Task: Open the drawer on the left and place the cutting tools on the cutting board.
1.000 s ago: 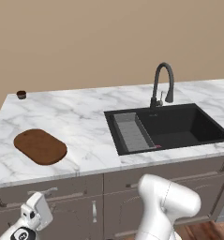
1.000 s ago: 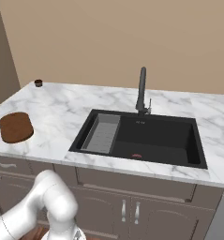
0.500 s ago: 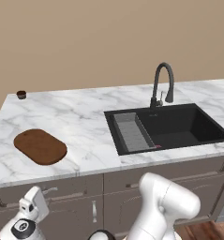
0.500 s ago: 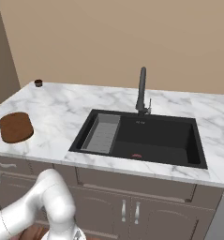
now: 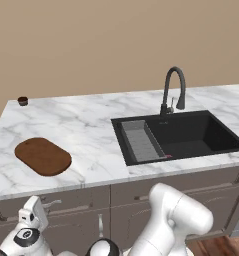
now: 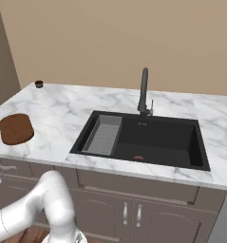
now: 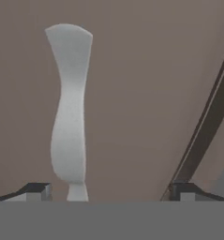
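Gripper [image 7: 111, 190] spread wide at the drawer [image 7: 132, 93] front – nothing held.
Up close, the hand view showed the wavy silver handle [image 7: 69, 117] just off the left fingertip; the left base view showed the hand low at the left drawer, the cutting board [image 5: 43, 156] on the marble counter [image 5: 91, 135] above – sink [image 5: 181, 137] and faucet [image 5: 171, 92] farther right.

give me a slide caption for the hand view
Open gripper close to the drawer front, its wavy silver handle ahead between the fingertips.
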